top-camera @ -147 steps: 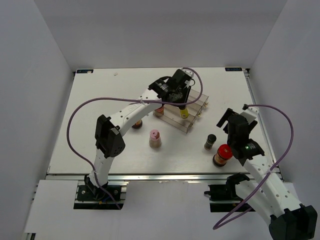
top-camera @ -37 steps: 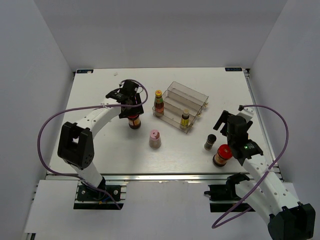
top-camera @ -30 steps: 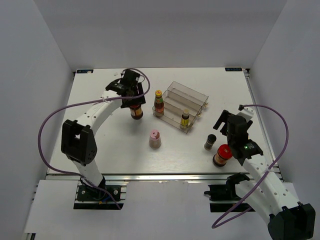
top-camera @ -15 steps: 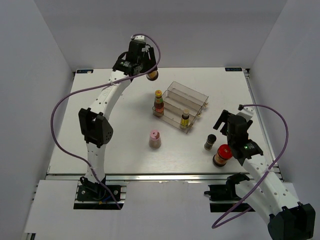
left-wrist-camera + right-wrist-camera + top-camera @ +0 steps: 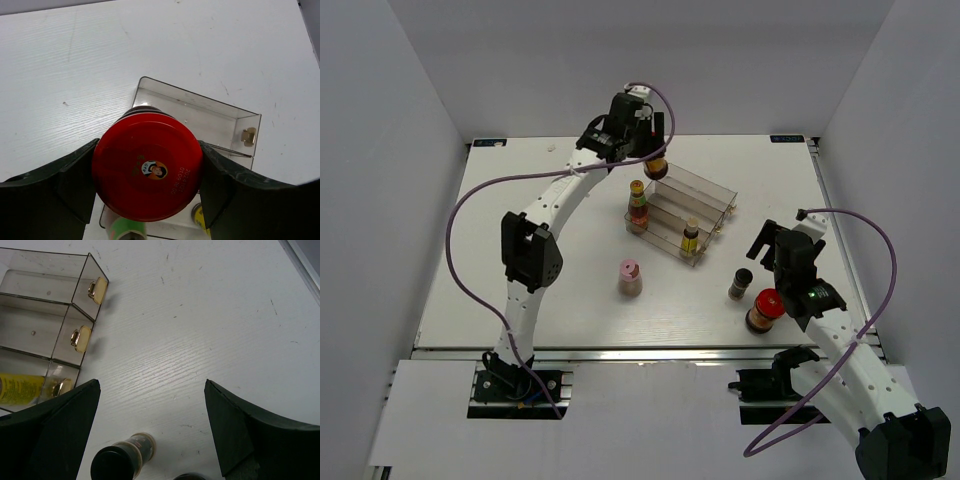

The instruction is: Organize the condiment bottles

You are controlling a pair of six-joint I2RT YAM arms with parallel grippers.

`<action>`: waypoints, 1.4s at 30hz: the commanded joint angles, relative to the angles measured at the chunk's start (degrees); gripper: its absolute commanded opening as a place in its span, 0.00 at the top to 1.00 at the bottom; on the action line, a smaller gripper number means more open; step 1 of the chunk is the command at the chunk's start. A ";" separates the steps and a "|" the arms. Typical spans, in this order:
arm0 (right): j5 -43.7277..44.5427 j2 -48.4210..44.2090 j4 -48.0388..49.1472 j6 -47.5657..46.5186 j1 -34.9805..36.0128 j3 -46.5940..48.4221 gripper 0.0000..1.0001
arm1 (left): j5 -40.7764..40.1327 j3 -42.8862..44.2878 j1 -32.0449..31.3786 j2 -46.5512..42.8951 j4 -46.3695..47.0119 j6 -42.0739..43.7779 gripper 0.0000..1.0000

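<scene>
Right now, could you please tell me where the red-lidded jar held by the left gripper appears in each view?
Top external: red-lidded jar, upper centre, in the left gripper over the clear rack, at its back corner.
Left wrist: frame centre, lid up, between the gripper's fingers.
Right wrist: not in it.
Shared landmark: the clear rack.

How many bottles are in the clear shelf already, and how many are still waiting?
Two slim yellow-capped bottles seem to stand in the clear plastic stepped rack's front row. The left gripper holds a dark red-lidded jar over the rack's far end. Left on the table: a pink-capped shaker, a small black-capped bottle and another red-lidded jar, by the open right gripper.
</scene>
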 commanded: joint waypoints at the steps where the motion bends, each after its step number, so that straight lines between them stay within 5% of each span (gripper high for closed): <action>1: -0.29 -0.28 2.69 -0.87 -0.38 -0.79 0.11 | -2.65 5.09 -1.97 -2.33 6.39 3.03 1.00; 34: -0.56 0.42 3.31 -0.78 -0.38 -1.23 0.11 | -2.05 7.82 -5.13 3.12 -2.57 8.47 1.00; 42: -0.64 0.42 3.57 -0.78 -0.38 -1.32 0.11 | -7.58 6.42 -6.01 1.55 -5.13 8.22 1.00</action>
